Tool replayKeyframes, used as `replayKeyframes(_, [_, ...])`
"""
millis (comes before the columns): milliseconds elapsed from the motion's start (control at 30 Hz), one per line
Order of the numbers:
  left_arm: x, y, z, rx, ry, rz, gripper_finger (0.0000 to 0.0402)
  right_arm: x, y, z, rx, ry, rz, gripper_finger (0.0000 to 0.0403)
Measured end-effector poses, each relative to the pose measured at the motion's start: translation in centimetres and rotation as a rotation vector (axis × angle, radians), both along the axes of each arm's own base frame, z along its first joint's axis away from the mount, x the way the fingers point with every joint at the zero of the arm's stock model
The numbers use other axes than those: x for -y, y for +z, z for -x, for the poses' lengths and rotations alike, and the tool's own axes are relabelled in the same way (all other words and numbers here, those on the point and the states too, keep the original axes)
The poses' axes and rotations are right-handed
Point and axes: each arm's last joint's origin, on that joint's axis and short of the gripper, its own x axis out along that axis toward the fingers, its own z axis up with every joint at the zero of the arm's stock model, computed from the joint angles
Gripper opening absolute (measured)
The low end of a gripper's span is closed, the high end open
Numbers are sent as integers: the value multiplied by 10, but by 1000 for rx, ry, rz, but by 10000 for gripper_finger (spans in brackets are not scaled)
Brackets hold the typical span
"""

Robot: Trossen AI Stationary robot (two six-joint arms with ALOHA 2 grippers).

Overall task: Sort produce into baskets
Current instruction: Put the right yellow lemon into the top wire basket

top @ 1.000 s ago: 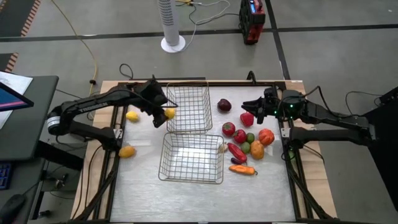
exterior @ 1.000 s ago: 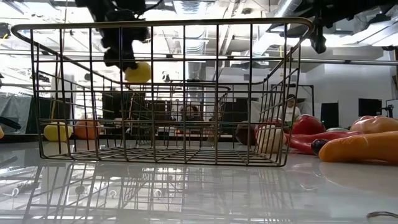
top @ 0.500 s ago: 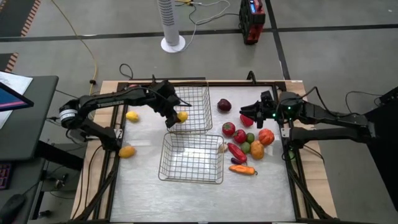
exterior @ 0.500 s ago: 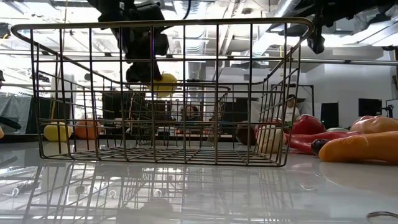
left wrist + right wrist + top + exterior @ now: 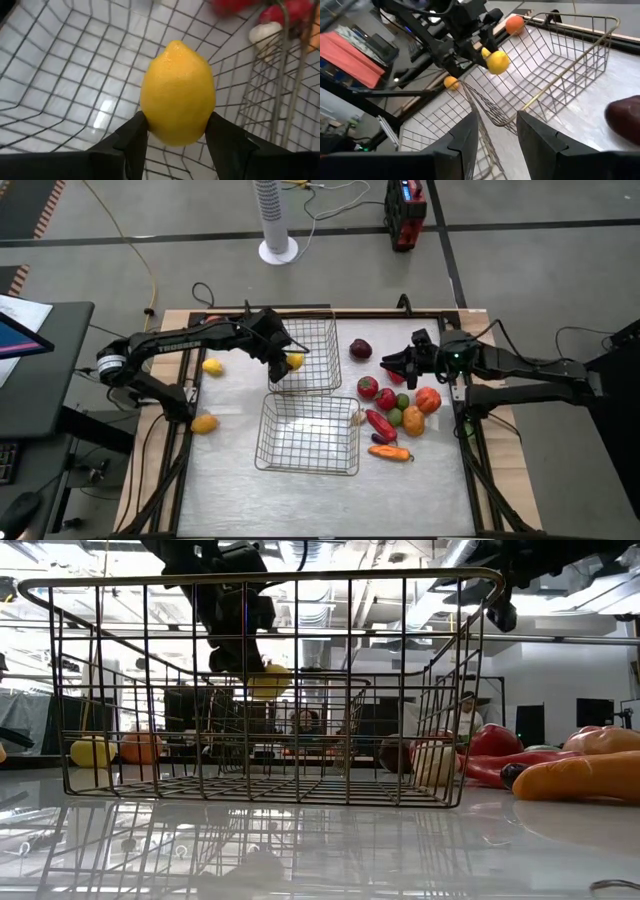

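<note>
My left gripper (image 5: 283, 364) is shut on a yellow lemon (image 5: 177, 97) inside the far wire basket (image 5: 318, 340), above its floor; the low view shows the lemon too (image 5: 268, 682). The near basket (image 5: 308, 460) stands in front of it, with nothing in it. My right gripper (image 5: 390, 363) is open and holds nothing, above the far end of the produce pile, beside a dark purple round (image 5: 360, 349). The pile holds red pieces (image 5: 368, 387), a green round (image 5: 402, 401), orange rounds (image 5: 428, 399), a red chili (image 5: 380, 423) and a carrot (image 5: 392, 452). My left gripper pinches the lemon between its two fingers (image 5: 131, 140), on the two opposite sides of its rear half (image 5: 150, 125). The fingers slant down from the table's left and lie along the lemon, whose tip points away from them. The lemon is lifted clear of the basket's floor.
A second lemon (image 5: 212, 366) and a yellow-orange piece (image 5: 204, 423) lie on the table left of the baskets. A white garlic-like piece (image 5: 357, 417) lies against the near basket's right side. Bare table lies in front of the near basket.
My left gripper has carried the lemon toward the table's right, from the far basket's left rim to over its floor, and has gone down a little. My right gripper has gone a little toward the table's left.
</note>
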Motion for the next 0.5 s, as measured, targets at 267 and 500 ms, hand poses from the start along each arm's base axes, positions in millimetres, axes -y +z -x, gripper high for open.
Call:
replayKeyframes(267, [-1, -2, 1, -23, 1, -12, 172, 1, 1, -2, 17, -4, 1, 162])
replayKeyframes(500, [-1, -2, 2, -26, -2, -14, 200, 1, 1, -2, 18, -7, -1, 162])
